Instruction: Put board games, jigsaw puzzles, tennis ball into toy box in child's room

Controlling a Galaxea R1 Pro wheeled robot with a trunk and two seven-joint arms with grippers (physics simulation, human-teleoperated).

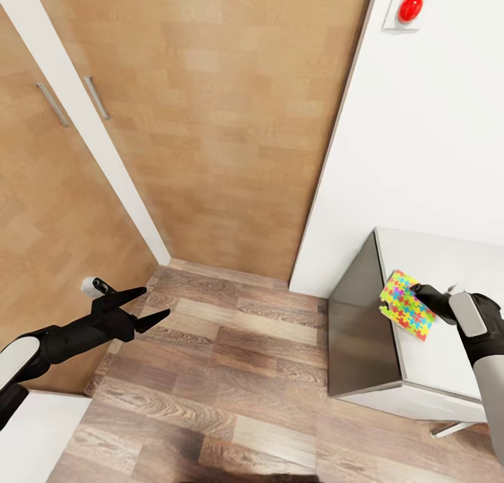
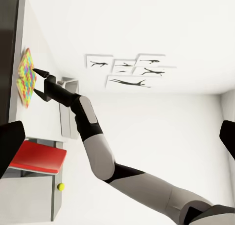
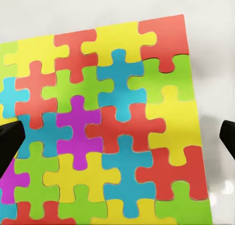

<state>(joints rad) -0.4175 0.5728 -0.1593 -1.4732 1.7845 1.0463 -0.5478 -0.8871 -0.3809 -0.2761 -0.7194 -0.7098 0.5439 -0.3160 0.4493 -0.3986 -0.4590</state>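
Observation:
A jigsaw puzzle [image 1: 404, 305] box with a bright interlocking pattern lies near the end of the table [image 1: 448, 259], by its edge. My right gripper [image 1: 418, 295] hovers right at it, open. In the right wrist view the jigsaw puzzle [image 3: 112, 122] lies spread close beneath the gripper [image 3: 118, 139], a dark fingertip [image 3: 10, 143] at either side. Off to the left, my left gripper [image 1: 134, 309] stands open over the floor, holding nothing. The left wrist view takes in the puzzle [image 2: 25, 78], the right arm, a pale grey tub that looks like the toy box [image 2: 68, 107], and the small tennis ball [image 2: 60, 187].
Wood closet doors [image 1: 210, 119] with bar handles face me across the plank floor [image 1: 231, 371]. A red button [image 1: 410, 7] sits on the white wall above the table. A flat red thing [image 2: 36, 156] lies near the ball. Black silhouette pictures [image 2: 132, 71] hang on the wall.

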